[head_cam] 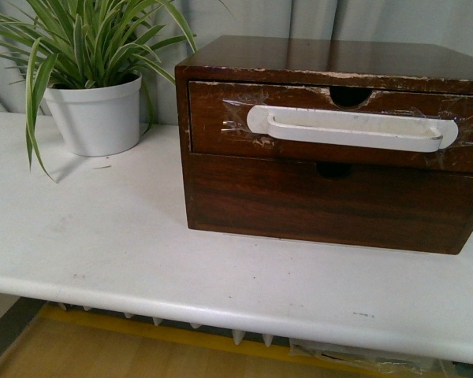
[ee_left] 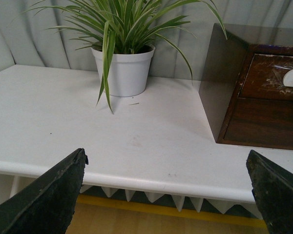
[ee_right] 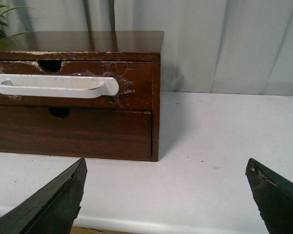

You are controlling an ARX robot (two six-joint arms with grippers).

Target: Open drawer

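A dark brown wooden box [head_cam: 331, 59] stands on the white table [head_cam: 102, 236]. Its upper drawer [head_cam: 221, 118] is shut flush, with a long white taped-on bar handle [head_cam: 351, 128] and a semicircular notch [head_cam: 350, 95] in its chipped top edge. The drawer also shows in the right wrist view [ee_right: 136, 92], with its handle [ee_right: 53, 85], and partly in the left wrist view [ee_left: 268, 78]. Neither arm shows in the front view. My left gripper [ee_left: 166, 168] is open and empty at the table's front edge. My right gripper [ee_right: 166, 170] is open and empty, well short of the box.
Below the handled drawer is a plain dark drawer front [head_cam: 331, 205] with its own notch. A spider plant in a white pot [head_cam: 94, 114] stands left of the box. Grey curtains [ee_right: 224, 44] hang behind. The table's front edge [head_cam: 221, 303] runs above a wooden floor.
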